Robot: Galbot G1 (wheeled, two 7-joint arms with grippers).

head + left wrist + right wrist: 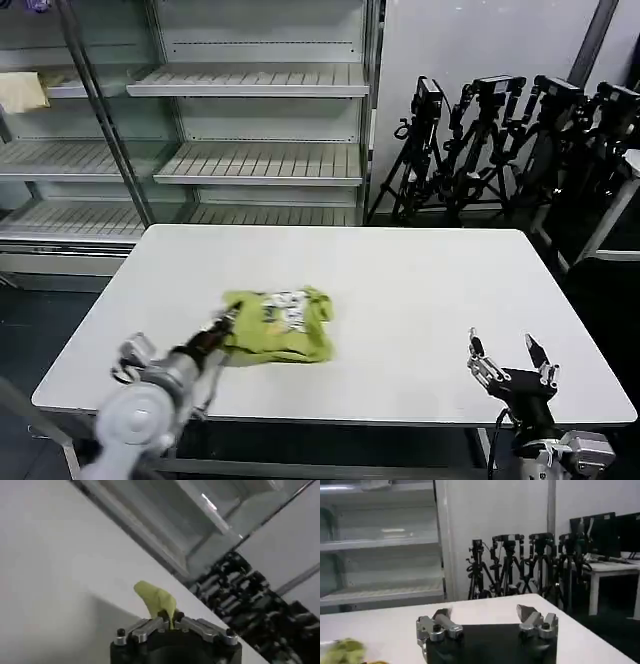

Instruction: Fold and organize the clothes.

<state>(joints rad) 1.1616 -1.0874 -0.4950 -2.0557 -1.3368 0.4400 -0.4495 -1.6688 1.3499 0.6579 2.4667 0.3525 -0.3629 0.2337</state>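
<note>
Right now my worry is the grip on the T-shirt (280, 325): it hangs bunched from my left gripper over the white table (420, 290), left of the middle and toward the near edge, with the printed side partly showing, and I only have a small pinch of its left-hand edge. If I pull from here, I judge the whole lump could swing along instead of opening out, or the thin bit of cloth could slip free, because so little fabric is caught and nothing holds the other side down. A pull toward me could also carry it off the near edge. My left gripper (226, 322) is raised over the table at that edge of the shirt, and in the left wrist view its fingers (150, 625) are pressed together with a tuft of yellow-green cloth poking up between them, so it is clamped on the shirt. How many layers it has I can't tell; the bunching hides that. My right gripper (511, 361) waits over the near right corner of the table, well apart from the shirt, spread wide and holding nothing, with the tripods (480, 140) far behind it.
</note>
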